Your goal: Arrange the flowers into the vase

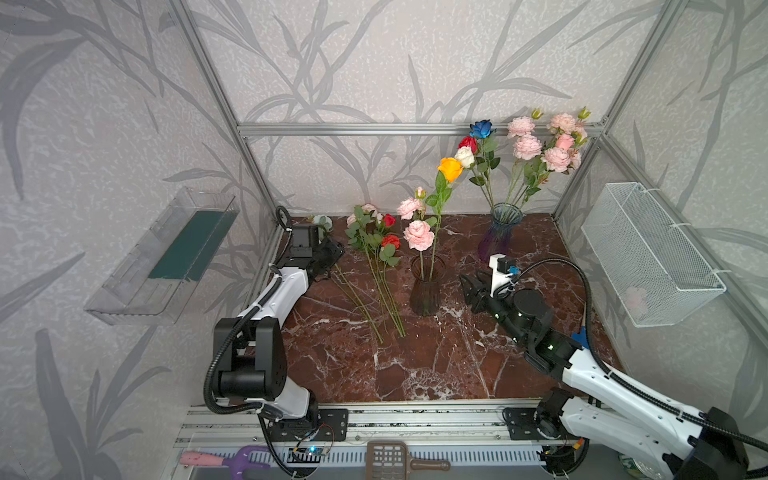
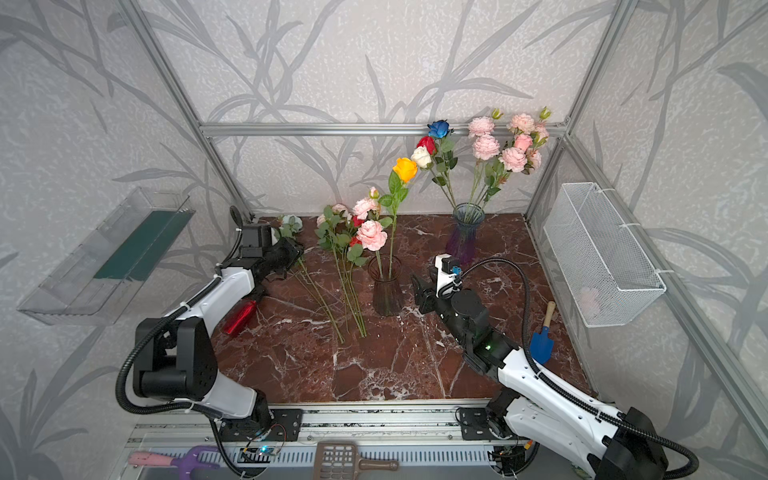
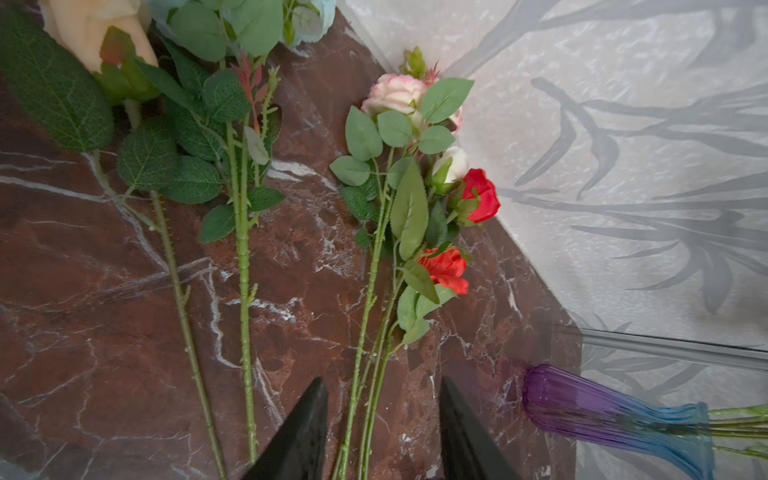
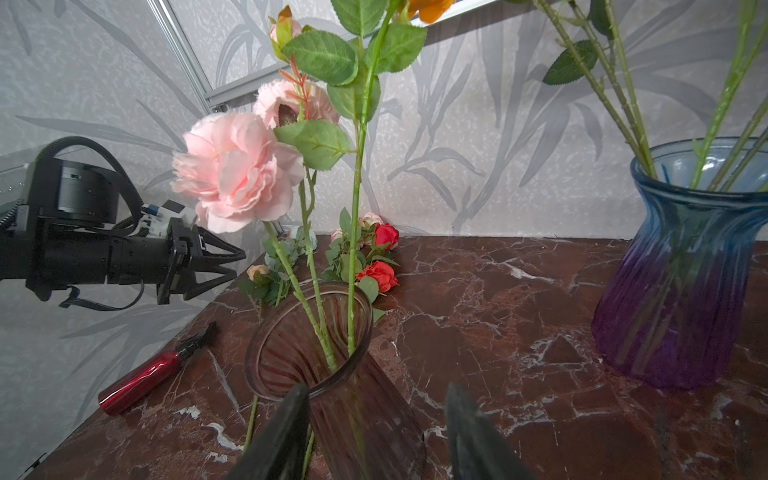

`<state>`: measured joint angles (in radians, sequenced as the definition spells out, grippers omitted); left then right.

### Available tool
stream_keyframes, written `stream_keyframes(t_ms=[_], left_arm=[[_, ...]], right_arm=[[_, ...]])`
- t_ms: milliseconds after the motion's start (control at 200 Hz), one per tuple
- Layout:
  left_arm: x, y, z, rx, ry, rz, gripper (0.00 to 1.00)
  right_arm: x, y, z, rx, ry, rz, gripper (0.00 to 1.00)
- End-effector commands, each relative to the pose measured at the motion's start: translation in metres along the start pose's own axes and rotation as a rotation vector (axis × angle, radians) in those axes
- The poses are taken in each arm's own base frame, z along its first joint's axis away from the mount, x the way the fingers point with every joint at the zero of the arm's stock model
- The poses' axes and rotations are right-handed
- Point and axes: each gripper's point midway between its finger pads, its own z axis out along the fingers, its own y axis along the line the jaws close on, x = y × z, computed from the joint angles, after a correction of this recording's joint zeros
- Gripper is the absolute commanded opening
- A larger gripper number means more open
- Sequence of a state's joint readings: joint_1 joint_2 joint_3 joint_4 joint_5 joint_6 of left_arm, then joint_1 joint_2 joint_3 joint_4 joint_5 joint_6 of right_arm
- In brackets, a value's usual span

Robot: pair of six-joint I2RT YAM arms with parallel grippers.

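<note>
The marble table (image 1: 415, 365) carries two vases. The blue-and-purple vase (image 1: 498, 237) at the back is already full. The dark vase (image 1: 424, 291) in the middle holds pink blooms (image 1: 419, 235) and an orange rose (image 1: 450, 169). The loose flowers (image 1: 376, 249) lie flat to its left, heads toward the back wall.

The left gripper (image 3: 382, 380) hangs over their stems (image 3: 365, 332), jaws apart, several stems between them and nothing pinched. The danger is that it bites a bundle instead of one, or that tangled leaves drag neighbours up.

The right gripper (image 1: 467, 284) points at the dark vase, jaws apart and empty, just beside the glass. One nudge could tip that top-heavy vase.
</note>
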<state>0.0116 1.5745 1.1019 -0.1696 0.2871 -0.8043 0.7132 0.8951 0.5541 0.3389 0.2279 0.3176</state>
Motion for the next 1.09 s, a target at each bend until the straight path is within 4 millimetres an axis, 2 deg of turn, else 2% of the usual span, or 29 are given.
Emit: stream_keyframes(t_ms=[0,325,610,815,970,1090], left_arm=[[0.007,0.022,0.009,-0.111,0.058,0.03,0.44],[0.03,0.068,0.052,-0.29,0.217,0.07,0.44],[0.037,0.082,0.066,-0.325,0.243,0.09,0.41],[0.045,0.092,0.083,-0.329,0.277,0.103,0.26],[0.041,0.087,0.082,-0.308,0.27,0.123,0.09],[0.029,0.062,0.07,-0.221,0.217,0.141,0.03]], right_arm=[[-0.003,-0.003,0.0,0.014,-0.019,0.025,0.53],[-0.001,-0.006,-0.001,0.027,-0.021,0.04,0.53],[-0.003,-0.009,-0.004,0.037,-0.038,0.057,0.53],[-0.005,-0.009,-0.006,0.036,-0.049,0.066,0.53],[-0.005,-0.009,-0.007,0.031,-0.05,0.074,0.53],[-0.007,-0.009,-0.008,0.03,-0.056,0.079,0.53]])
